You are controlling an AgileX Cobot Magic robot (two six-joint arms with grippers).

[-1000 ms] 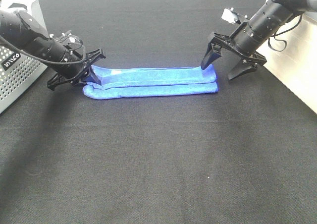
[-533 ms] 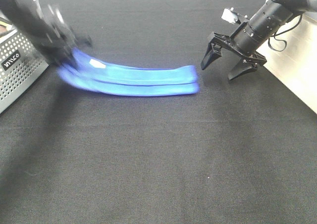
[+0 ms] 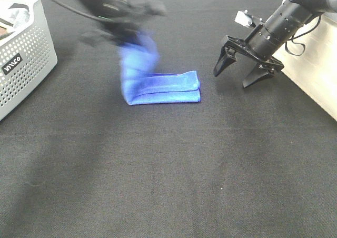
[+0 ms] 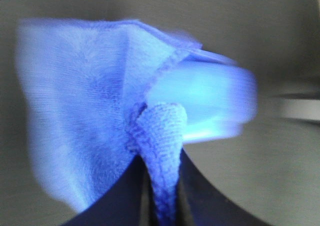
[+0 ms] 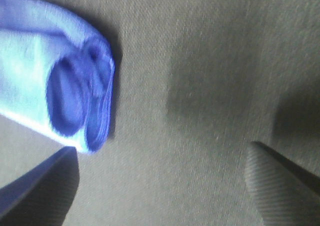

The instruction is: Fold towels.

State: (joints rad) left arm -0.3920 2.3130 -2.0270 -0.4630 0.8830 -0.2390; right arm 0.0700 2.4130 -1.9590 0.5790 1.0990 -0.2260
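The bright blue towel (image 3: pixel 163 88) lies as a folded strip on the black cloth, its right end near the table's middle. Its left end is lifted and curls upward to my left gripper (image 3: pixel 134 38), which is motion-blurred and shut on it. In the left wrist view the towel (image 4: pixel 100 86) bunches between the dark fingers of my left gripper (image 4: pixel 160 196). My right gripper (image 3: pixel 232 78) hovers open just right of the towel's resting end, touching nothing. In the right wrist view the towel's rolled end (image 5: pixel 55 71) lies beyond the spread fingers of my right gripper (image 5: pixel 160 186).
A grey perforated basket (image 3: pixel 26 64) holding cloth items stands at the left edge of the table. A white surface (image 3: pixel 316 75) borders the black cloth (image 3: pixel 168 169) on the right.
My left gripper has swung up and to the right with the towel's left end, dragging the strip left and doubling it over. The right gripper has hardly moved and stays open.
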